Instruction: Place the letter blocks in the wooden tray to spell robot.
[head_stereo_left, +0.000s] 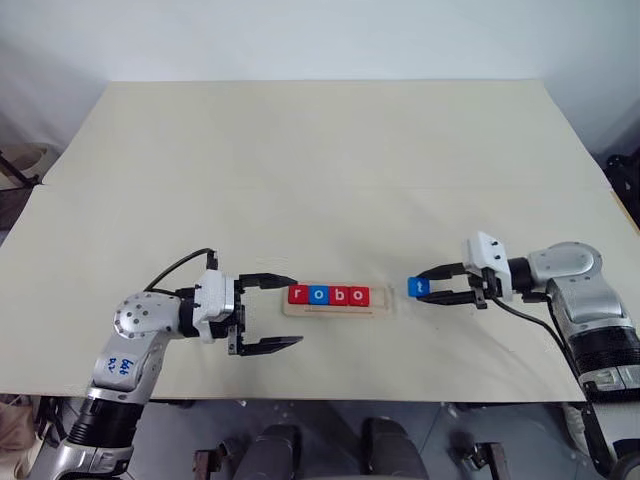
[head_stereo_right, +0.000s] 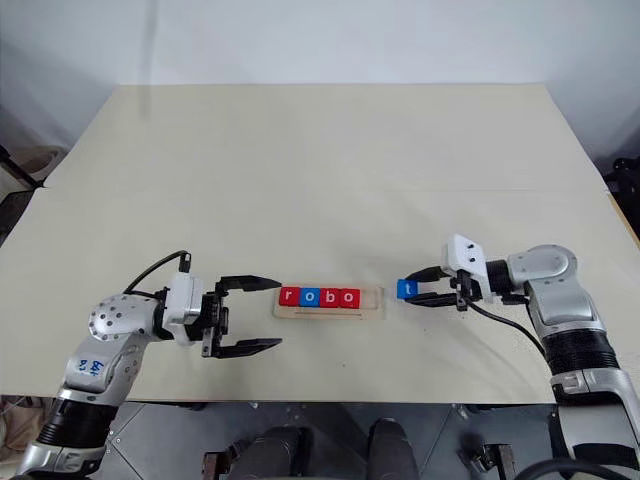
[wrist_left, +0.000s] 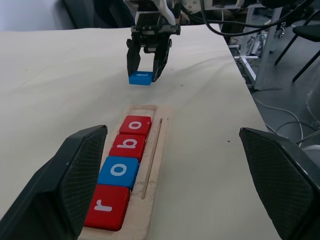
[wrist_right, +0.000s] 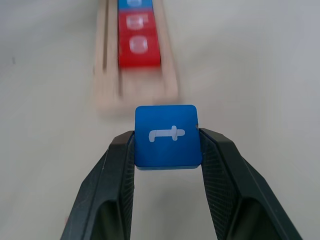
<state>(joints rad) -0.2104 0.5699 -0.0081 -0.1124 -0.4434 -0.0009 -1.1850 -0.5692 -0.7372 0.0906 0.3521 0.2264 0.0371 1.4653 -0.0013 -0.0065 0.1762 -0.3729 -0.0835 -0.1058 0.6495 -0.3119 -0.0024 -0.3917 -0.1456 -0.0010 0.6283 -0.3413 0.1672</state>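
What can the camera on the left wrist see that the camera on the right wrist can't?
Left wrist view: the red r block, the whole blue o block, and the right gripper from outside, shut on the blue t block. Its own left gripper frames this, open.

Right wrist view: the white t on that block's top, with a finger against each side.

Both: the wooden tray, the red b block, the red o block and the tray's free end slot.

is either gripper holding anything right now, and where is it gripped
The right gripper pinches the blue t block by its two opposite side edges. The left gripper is open and holds nothing.
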